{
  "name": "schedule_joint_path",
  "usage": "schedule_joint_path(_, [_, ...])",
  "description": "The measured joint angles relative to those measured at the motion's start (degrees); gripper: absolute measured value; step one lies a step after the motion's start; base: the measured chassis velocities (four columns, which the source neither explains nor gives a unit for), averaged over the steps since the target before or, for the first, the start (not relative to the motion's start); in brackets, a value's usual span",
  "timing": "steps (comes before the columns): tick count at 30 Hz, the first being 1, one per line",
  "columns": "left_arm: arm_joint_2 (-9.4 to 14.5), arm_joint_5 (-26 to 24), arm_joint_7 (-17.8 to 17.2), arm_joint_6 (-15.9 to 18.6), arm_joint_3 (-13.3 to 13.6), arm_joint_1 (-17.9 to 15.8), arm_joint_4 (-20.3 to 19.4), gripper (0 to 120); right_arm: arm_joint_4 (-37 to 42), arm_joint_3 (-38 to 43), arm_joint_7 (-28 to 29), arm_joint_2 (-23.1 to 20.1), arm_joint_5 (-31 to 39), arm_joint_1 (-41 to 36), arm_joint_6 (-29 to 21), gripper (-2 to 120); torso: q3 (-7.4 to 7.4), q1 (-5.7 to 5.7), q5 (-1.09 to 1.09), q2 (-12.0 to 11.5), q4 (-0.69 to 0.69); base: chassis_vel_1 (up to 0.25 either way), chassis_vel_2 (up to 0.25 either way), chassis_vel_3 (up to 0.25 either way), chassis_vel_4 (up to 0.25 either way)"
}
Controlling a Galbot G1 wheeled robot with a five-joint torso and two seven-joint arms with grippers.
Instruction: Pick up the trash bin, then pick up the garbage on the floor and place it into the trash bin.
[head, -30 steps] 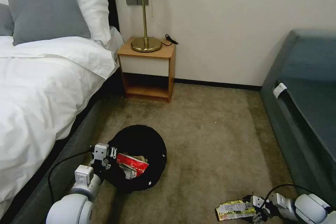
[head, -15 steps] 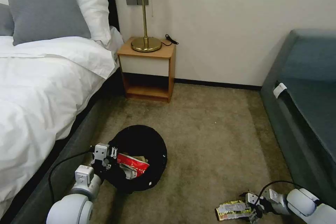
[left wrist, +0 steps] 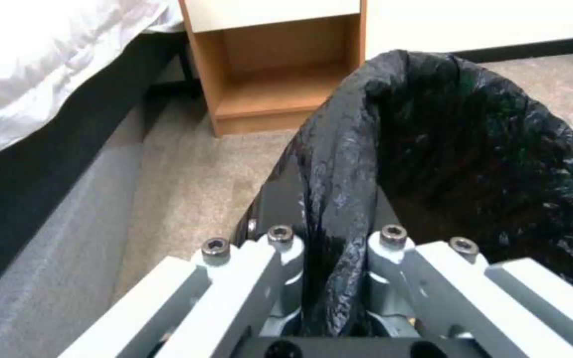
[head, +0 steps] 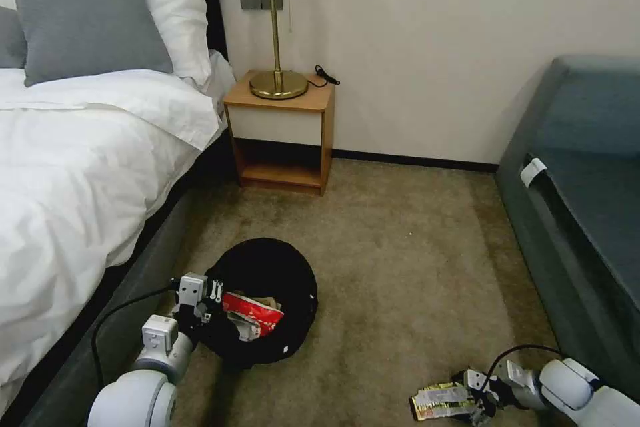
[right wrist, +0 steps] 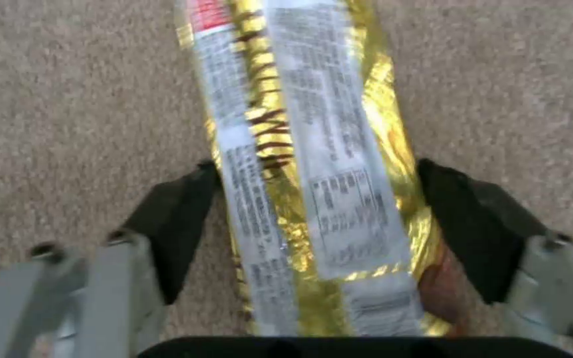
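While the left gripper (head: pixel 208 310) pinches the black-bagged rim of the trash bin (head: pixel 280 267), its fingers (left wrist: pixel 280 248) pressed on either side of the liner fold, a red-and-white packet (head: pixel 252 312) lies inside. Right gripper (head: pixel 481 400): fingers (right wrist: pixel 174 219) spread, flanking the gold snack wrapper (right wrist: pixel 313 189), which lies flat on the carpet (head: pixel 400 267) between them.
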Motion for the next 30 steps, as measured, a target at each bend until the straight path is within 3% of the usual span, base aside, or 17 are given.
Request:
schedule_joint_path(9, [-0.2, 0.0, 0.0, -0.2, 0.0, 0.0, 0.2, 7, 0.3, 0.2, -0.5, -0.1, 0.0, 0.0, 0.1, 36, 0.00, 0.00, 0.03, 0.0, 0.01, 0.000, 0.000, 0.000, 0.000])
schedule_joint_path(13, [-0.3, 0.0, 0.1, -0.2, 0.1, -0.1, 0.2, 7, 0.3, 0.4, -0.5, -0.1, 0.0, -0.1, 0.1, 28, 0.00, 0.00, 0.06, 0.0, 0.01, 0.000, 0.000, 0.000, 0.000])
schedule_joint_path(19, [-0.3, 0.0, 0.1, -0.2, 0.0, 0.0, 0.3, 7, 0.3, 0.7, -0.7, 0.0, -0.1, -0.3, 0.1, 1, 0.00, 0.00, 0.08, 0.0, 0.00, 0.000, 0.000, 0.000, 0.000])
schedule_joint_path(30, [-0.3, 0.0, 0.1, -0.3, 0.0, 0.2, 0.2, 7, 1.3, 2.6, -0.8, 0.0, 0.1, -1.1, 0.1, 0, 0.00, 0.00, 0.05, 0.0, 0.01, 0.000, 0.000, 0.000, 0.000])
